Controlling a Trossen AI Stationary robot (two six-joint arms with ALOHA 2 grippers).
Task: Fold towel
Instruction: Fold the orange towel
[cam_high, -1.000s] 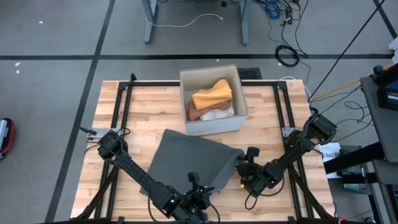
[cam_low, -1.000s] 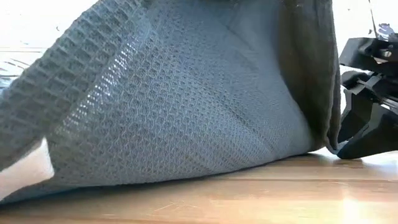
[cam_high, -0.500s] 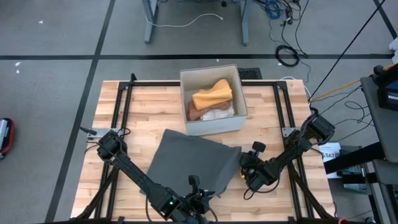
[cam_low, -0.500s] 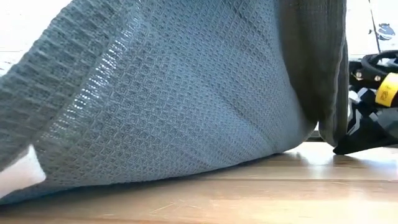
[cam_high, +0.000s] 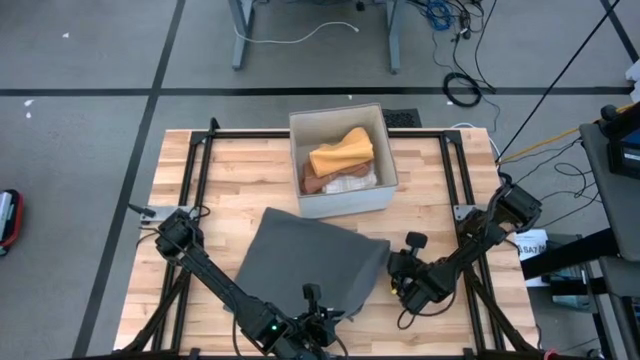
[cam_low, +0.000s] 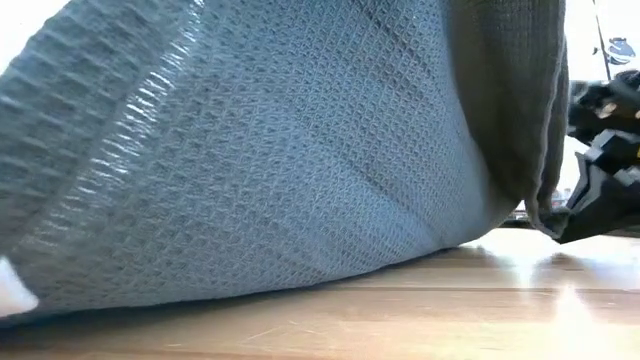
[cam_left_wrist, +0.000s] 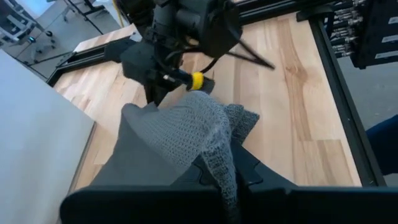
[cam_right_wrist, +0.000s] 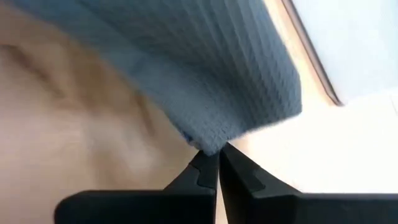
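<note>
The grey towel (cam_high: 312, 265) lay near the front edge of the surface (cam_high: 250, 170), just in front of the white bin (cam_high: 340, 160) (which held other cloths). The left tool (cam_left_wrist: 227, 180) was clenched on a bunched towel corner at the front edge; the right tool (cam_right_wrist: 216, 163) pinched the right-hand corner. Judged progress: early, both corners gripped but only the left one raised, no completed fold visible; folding over and flattening remained.
</note>
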